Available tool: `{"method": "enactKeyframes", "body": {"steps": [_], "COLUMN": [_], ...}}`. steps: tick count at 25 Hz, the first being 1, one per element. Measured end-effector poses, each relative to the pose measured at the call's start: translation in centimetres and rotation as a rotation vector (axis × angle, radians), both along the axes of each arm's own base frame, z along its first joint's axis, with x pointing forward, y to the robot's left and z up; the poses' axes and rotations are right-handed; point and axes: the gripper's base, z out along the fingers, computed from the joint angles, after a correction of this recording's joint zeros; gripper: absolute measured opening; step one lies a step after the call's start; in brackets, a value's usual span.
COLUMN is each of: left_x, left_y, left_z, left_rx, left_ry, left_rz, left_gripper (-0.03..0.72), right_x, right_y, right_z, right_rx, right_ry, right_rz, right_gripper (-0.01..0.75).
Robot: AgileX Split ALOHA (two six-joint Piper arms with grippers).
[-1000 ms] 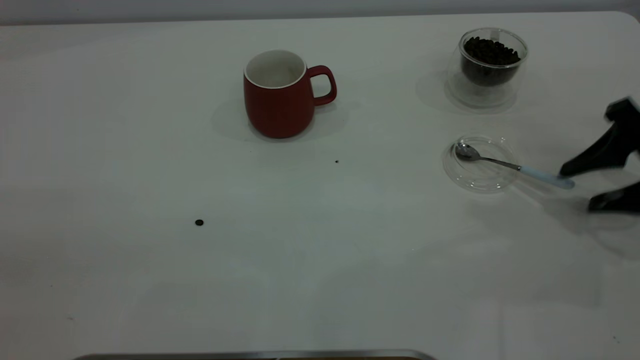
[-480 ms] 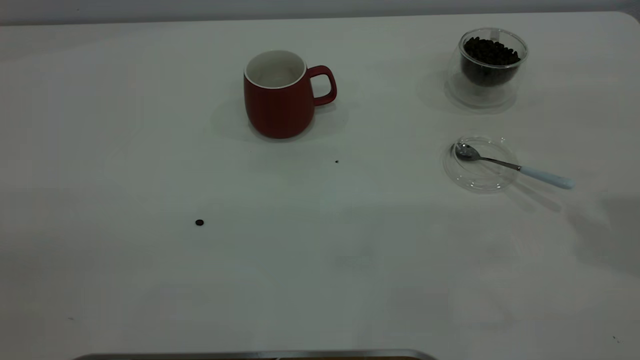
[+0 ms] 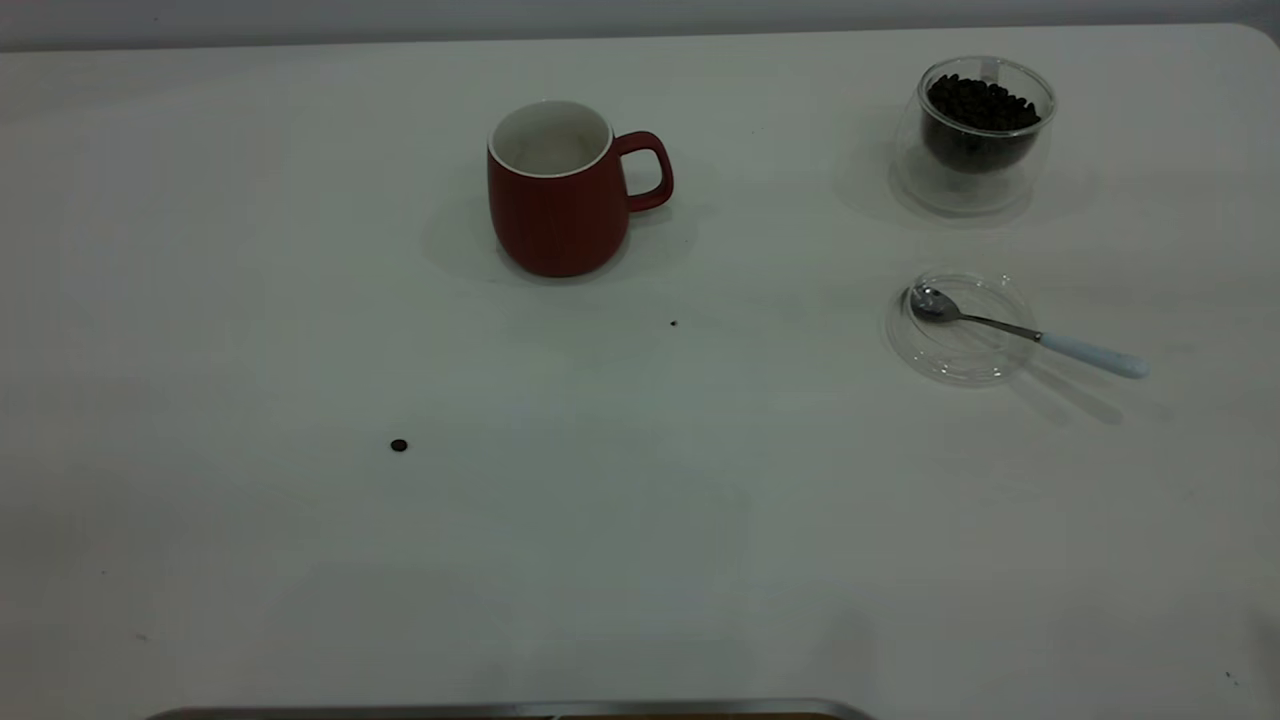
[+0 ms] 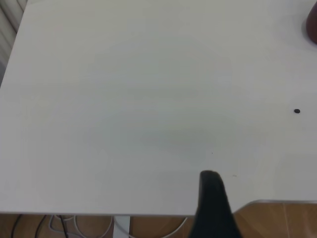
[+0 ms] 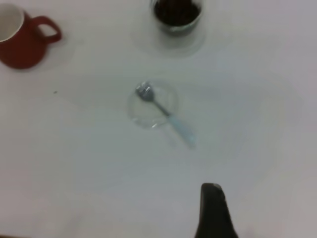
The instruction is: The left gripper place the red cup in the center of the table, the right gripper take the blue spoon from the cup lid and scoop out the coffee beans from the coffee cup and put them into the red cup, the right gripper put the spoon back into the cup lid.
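The red cup (image 3: 555, 200) stands upright on the table (image 3: 640, 560), left of centre toward the back; it also shows in the right wrist view (image 5: 17, 47). The coffee cup (image 3: 985, 135) holds the coffee beans (image 3: 978, 100) at the back right. The blue spoon (image 3: 1030, 335) lies with its bowl in the cup lid (image 3: 950, 350) and its handle past the rim. Neither gripper shows in the exterior view. My right gripper (image 5: 245, 208) hangs high above the table, well back from the spoon (image 5: 166, 111), showing one black finger (image 5: 213, 213). My left gripper (image 4: 245, 203) is parked over the table's near left edge.
A stray dark bean (image 3: 399, 445) lies on the table left of centre, also in the left wrist view (image 4: 296, 111). A tiny dark speck (image 3: 673, 323) lies in front of the red cup. A metal strip (image 3: 500, 710) runs along the near edge.
My right gripper, open beside the spoon's handle a second ago, has pulled back out of the exterior view. The spoon, lid and cups have not moved.
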Motion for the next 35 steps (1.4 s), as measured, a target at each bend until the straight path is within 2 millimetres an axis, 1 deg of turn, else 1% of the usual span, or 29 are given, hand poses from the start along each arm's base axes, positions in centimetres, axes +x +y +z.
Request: {"method": "enactKeyframes", "body": {"steps": [2, 6, 11, 15, 18, 19, 23, 29, 35], "left_x": [0.0, 0.0, 0.0, 0.0, 0.0, 0.0, 0.0, 0.0, 0.0], "left_y": [0.0, 0.0, 0.0, 0.0, 0.0, 0.0, 0.0, 0.0, 0.0], "left_z": [0.0, 0.0, 0.0, 0.0, 0.0, 0.0, 0.0, 0.0, 0.0], "left_rx": [0.000, 0.000, 0.000, 0.000, 0.000, 0.000, 0.000, 0.000, 0.000], "left_ry": [0.000, 0.000, 0.000, 0.000, 0.000, 0.000, 0.000, 0.000, 0.000], "left_rz": [0.000, 0.000, 0.000, 0.000, 0.000, 0.000, 0.000, 0.000, 0.000], "left_gripper": [0.587, 0.587, 0.587, 0.587, 0.587, 0.587, 0.587, 0.587, 0.587], "right_x": [-1.6, -4.3, -7.5, -9.7, -10.8, -11.1, -11.3, -10.9, -10.8], "right_y": [0.3, 0.6, 1.3, 1.4, 0.8, 0.5, -0.1, -0.2, -0.2], "right_z": [0.5, 0.4, 0.2, -1.0, -2.5, -2.8, -3.0, -3.8, -3.8], "right_rx": [-0.045, -0.118, -0.112, -0.117, -0.111, -0.114, -0.142, -0.148, -0.146], "right_ry": [-0.058, -0.080, -0.117, -0.186, -0.209, -0.211, -0.197, -0.171, -0.179], "right_rz": [-0.003, -0.004, -0.012, 0.080, 0.045, 0.017, -0.032, -0.033, -0.035], "right_gripper": [0.550, 0.548, 0.548, 0.548, 0.548, 0.548, 0.548, 0.548, 0.548]}}
